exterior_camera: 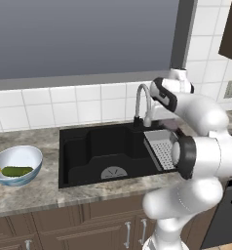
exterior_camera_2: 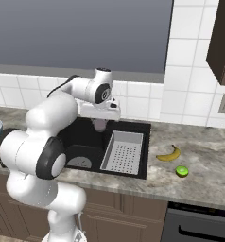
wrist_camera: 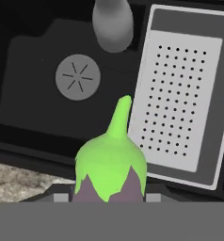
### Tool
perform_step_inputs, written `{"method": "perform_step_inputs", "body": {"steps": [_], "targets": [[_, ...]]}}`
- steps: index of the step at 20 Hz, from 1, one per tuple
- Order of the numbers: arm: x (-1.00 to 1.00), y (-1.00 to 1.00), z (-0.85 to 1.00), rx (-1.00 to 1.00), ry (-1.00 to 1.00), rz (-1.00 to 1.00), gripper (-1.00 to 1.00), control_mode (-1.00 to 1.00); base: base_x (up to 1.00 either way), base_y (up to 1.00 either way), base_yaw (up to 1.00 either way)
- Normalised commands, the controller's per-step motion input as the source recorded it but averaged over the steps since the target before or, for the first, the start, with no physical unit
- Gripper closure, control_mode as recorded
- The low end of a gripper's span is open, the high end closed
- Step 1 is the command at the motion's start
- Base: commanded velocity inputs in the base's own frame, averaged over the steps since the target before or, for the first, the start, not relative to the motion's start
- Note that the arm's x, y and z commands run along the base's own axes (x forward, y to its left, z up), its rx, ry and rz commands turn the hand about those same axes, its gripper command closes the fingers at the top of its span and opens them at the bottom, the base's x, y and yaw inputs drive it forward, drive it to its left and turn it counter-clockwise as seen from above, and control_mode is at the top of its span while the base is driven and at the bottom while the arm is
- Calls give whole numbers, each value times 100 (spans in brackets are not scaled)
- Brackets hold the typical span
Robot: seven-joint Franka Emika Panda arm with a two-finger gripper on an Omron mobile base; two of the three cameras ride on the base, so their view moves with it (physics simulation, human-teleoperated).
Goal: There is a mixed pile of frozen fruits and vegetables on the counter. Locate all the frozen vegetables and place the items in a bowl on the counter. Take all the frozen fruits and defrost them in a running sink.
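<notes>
The gripper (wrist_camera: 109,195) is clenched on the eggplant (wrist_camera: 111,164): in the hand view its green cap and stem rise right up between the finger tips, with the grey-purple body tucked low against them. The stem points off to one side of the gripper's own line, so the eggplant's long axis runs across the grip, not straight out from it.

Hand and eggplant hang over the sink (exterior_camera: 88,146), above its right half, close to the faucet (exterior_camera: 142,100) and just left of the perforated tray (exterior_camera_2: 121,152). In the right base view a pale lump under the wrist is probably the eggplant, though it is too blurred to be sure.

The bowl (exterior_camera: 30,156) is what matters for the coming move. It sits on the counter (exterior_camera: 30,195) well to the left of the sink, on the far side of the basin from the hand, and the cucumber (exterior_camera: 16,171) already lies in it. So the carry has to go left across the whole sink, and the eggplant would best come down beside the cucumber, not on it.

The banana (exterior_camera_2: 169,154) and the lime (exterior_camera_2: 182,171) lie on the counter right of the sink, near each other and apart from the tray; they are not yet in the basin. No water can be made out at the faucet.
</notes>
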Motion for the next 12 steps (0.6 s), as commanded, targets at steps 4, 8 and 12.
{"method": "perform_step_inputs", "body": {"steps": [4,8,12], "targets": [[-14,40,0,0,0,10,100,-100,0,0,0],[-11,41,0,0,0,10,100,-100,0,0,0],[-3,41,1,0,0,11,100,-100,0,0,0]]}}
